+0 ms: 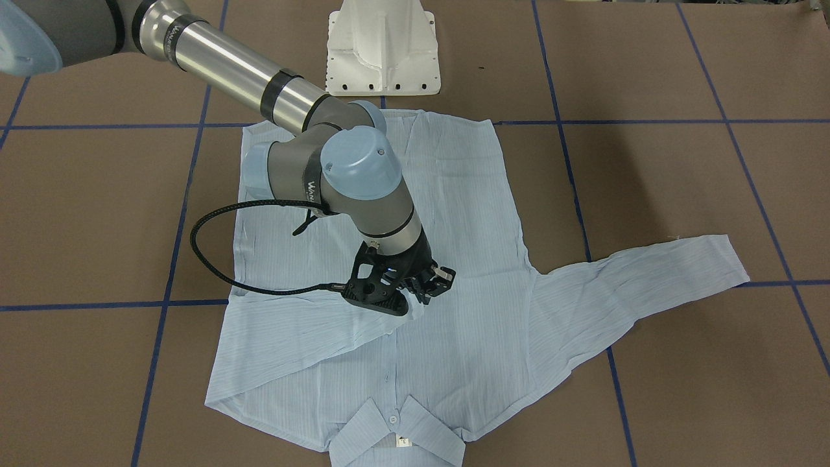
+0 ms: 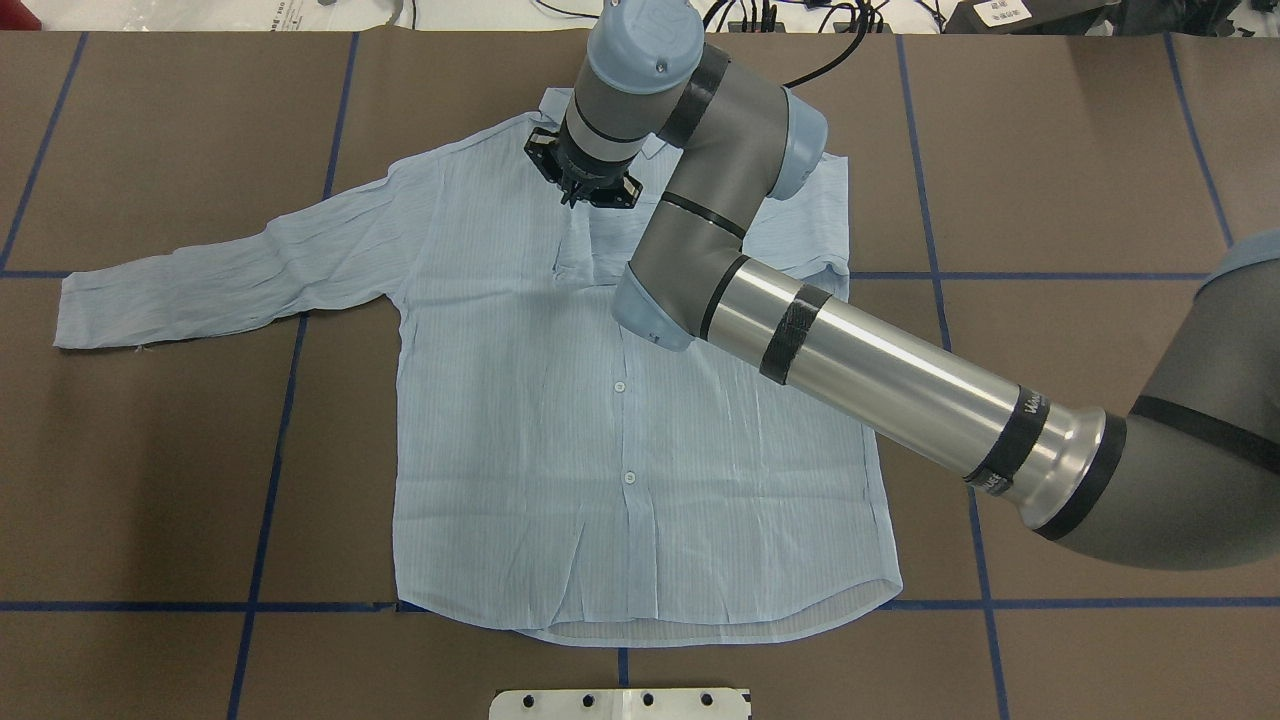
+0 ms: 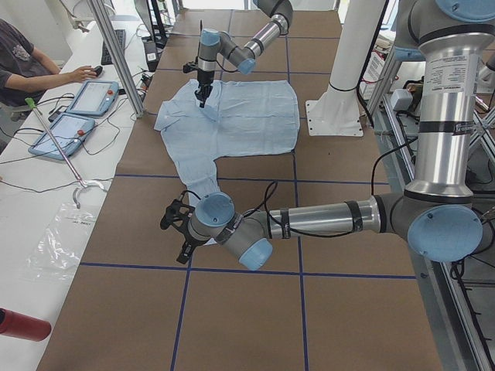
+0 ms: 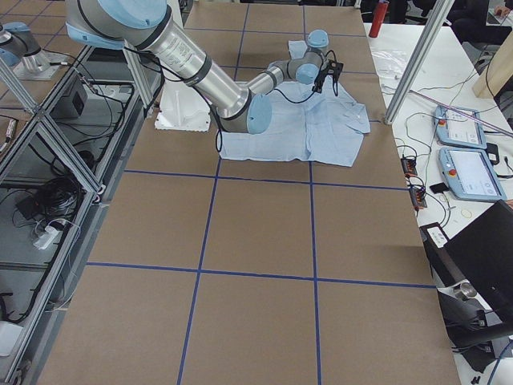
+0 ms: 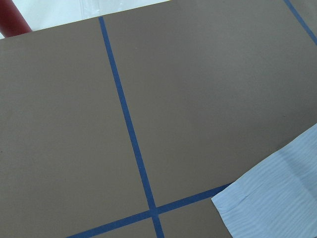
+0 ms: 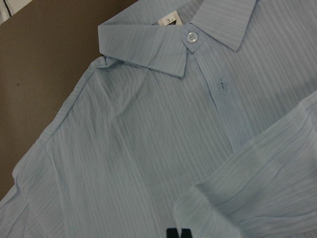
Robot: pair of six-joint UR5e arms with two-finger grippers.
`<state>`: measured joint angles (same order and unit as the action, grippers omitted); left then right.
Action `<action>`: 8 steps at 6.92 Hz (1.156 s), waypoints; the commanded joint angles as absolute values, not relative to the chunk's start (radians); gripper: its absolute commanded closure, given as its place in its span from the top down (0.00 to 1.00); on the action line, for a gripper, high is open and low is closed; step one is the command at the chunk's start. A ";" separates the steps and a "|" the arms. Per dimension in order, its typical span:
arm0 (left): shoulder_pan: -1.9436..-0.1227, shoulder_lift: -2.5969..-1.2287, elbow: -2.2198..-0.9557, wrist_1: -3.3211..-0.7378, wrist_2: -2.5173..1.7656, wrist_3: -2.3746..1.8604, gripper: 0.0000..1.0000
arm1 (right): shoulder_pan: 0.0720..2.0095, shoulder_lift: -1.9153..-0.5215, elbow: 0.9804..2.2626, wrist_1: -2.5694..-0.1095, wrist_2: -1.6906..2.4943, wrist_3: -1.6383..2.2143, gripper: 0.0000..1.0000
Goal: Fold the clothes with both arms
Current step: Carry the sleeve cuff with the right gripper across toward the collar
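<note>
The pale-blue striped shirt (image 1: 454,214) lies front up on the table, collar (image 1: 395,434) away from the robot. One sleeve (image 2: 220,270) is spread out sideways. The other sleeve is folded across the chest, and its cuff (image 6: 233,198) ends right at my right gripper (image 1: 433,290). That gripper's tips sit close together on the cuff edge in the right wrist view, just below the collar and neck label (image 6: 170,20). My left gripper (image 3: 174,224) hovers off the end of the spread sleeve; it is wide open. The left wrist view shows mostly bare table and a corner of that sleeve's cuff (image 5: 277,193).
The brown table cover carries blue tape lines (image 2: 270,440). The white pedestal base (image 1: 382,48) stands just behind the shirt hem. A side bench holds control tablets (image 3: 73,116), a person (image 3: 31,66) reaches there, and a red bottle (image 3: 19,325) lies near it.
</note>
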<state>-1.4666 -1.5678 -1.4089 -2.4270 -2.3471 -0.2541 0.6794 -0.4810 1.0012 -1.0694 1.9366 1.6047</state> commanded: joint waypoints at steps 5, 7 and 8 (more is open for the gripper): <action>-1.250 -1.672 -1.260 -2.480 -2.258 -0.543 0.97 | 0.691 -0.695 1.229 -1.069 1.929 1.608 1.00; -1.214 -1.730 -1.194 -2.487 -2.211 -0.545 0.94 | 0.776 -0.863 1.363 -1.071 2.066 1.534 1.00; -1.192 -1.730 -1.187 -2.485 -2.200 -0.546 0.92 | 0.802 -0.949 1.435 -1.068 2.094 1.516 1.00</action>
<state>-1.2171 -1.7206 -1.2029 -2.4841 -2.2194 -0.5437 0.7640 -0.8442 1.3467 -1.0697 2.0462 1.5454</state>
